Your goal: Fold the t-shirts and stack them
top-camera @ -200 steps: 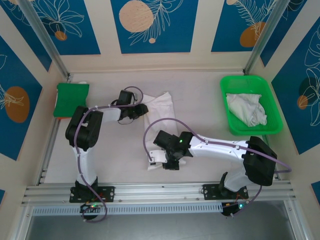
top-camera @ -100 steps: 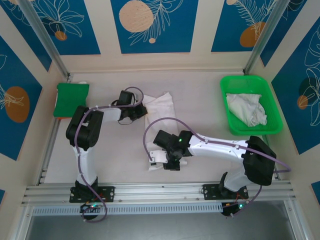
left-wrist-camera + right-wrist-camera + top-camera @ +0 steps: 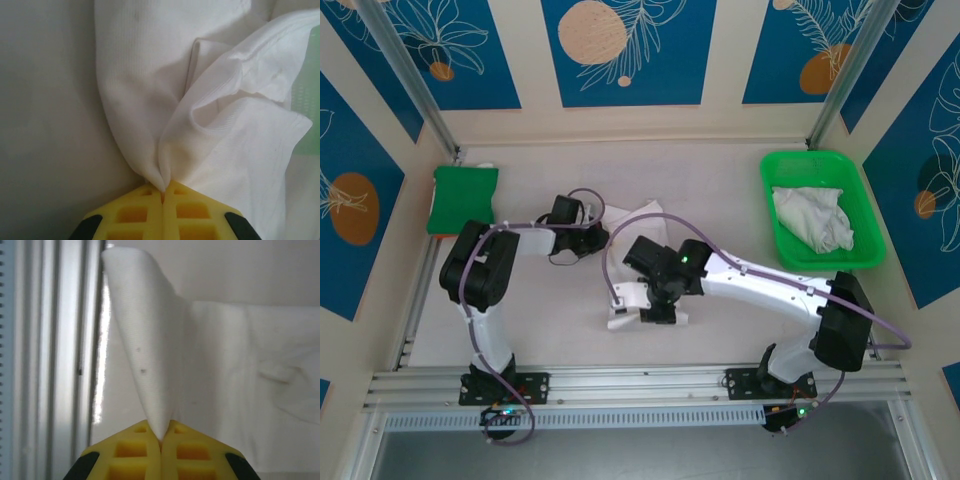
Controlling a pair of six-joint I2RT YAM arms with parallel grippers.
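Note:
A white t-shirt [image 3: 632, 213] lies crumpled on the table's middle, largely covered by both arms. My left gripper [image 3: 597, 238] is at its left edge. In the left wrist view the yellow fingers [image 3: 145, 212] are shut on a bunched fold of the t-shirt [image 3: 150, 90], the gripper [image 3: 164, 189] pinching it at the tips. My right gripper [image 3: 642, 308] is at the shirt's near end. In the right wrist view it [image 3: 161, 437] is shut on a raised cone of the t-shirt [image 3: 145, 355]. A second white t-shirt [image 3: 812, 220] lies heaped in the green tray [image 3: 812, 155].
The green tray stands at the back right. A flat green item [image 3: 463, 198] lies at the far left by the wall. A metal rail [image 3: 640, 380] runs along the near edge, and it also runs down the left side in the right wrist view [image 3: 60, 360].
My left gripper closed on the shirt's edge and drew back toward the near side. My right gripper moved up, carrying the shirt's near end with it.

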